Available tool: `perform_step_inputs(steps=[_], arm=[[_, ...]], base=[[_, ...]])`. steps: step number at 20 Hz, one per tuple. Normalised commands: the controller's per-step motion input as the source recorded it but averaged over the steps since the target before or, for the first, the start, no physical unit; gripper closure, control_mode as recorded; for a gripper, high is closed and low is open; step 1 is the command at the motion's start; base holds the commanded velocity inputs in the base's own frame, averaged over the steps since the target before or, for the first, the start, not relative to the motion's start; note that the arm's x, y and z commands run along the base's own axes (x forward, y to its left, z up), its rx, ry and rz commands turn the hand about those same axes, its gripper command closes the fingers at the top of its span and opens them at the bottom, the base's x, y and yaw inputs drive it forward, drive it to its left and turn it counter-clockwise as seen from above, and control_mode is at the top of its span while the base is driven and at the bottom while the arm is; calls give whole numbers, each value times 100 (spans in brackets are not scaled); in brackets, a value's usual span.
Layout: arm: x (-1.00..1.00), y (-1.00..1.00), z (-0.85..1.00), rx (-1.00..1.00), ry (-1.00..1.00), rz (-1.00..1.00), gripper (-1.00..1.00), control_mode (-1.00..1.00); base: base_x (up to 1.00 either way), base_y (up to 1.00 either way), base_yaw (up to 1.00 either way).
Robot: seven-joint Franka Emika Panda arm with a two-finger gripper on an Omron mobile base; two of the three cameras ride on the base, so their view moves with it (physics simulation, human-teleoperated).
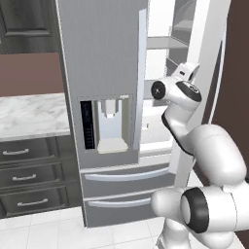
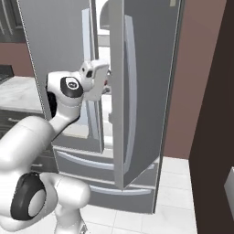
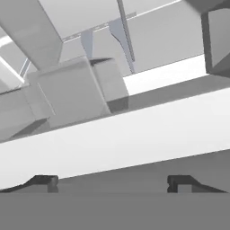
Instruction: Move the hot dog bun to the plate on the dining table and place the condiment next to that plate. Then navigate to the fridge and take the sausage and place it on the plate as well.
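The fridge (image 1: 104, 58) stands in front of me, its left door shut and its right door (image 2: 146, 91) swung open. My arm reaches into the gap between the doors, and the white hand (image 2: 93, 75) is at upper-shelf height, also seen as the hand (image 1: 187, 72) from the left. In the hand view the gripper (image 3: 112, 182) is open, its fingertips (image 3: 45, 181) far apart with nothing between them, facing a white shelf edge (image 3: 117, 139) and grey bins (image 3: 67, 92). The sausage is hidden. The hot dog bun, plate, dining table and condiment are out of view.
A water dispenser panel (image 1: 113, 124) sits in the shut door above two bottom drawers (image 1: 126, 175). A marble counter (image 1: 29, 114) with dark drawers (image 1: 24, 177) lies left of the fridge. A brown wall (image 2: 196, 82) and a dark panel (image 2: 215, 137) close off the right.
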Motion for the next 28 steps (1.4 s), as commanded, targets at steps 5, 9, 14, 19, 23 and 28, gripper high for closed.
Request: perform_step_inputs(steps=[5,9,14,19,23,28], arm=[[-8,-73,0,0,1,0,-100,-100],[-11,-79,0,2,2,0,-100,-100],[-4,-87,0,4,3,0,-100,-100],[0,-89,0,5,4,0,-100,-100],[1,-85,0,6,6,0,-100,-100],[2,-63,0,5,2,0,-100,-100]], base=[[0,0,0],[0,0,0],[0,0,0],[0,0,0],[0,0,0],[0,0,0]])
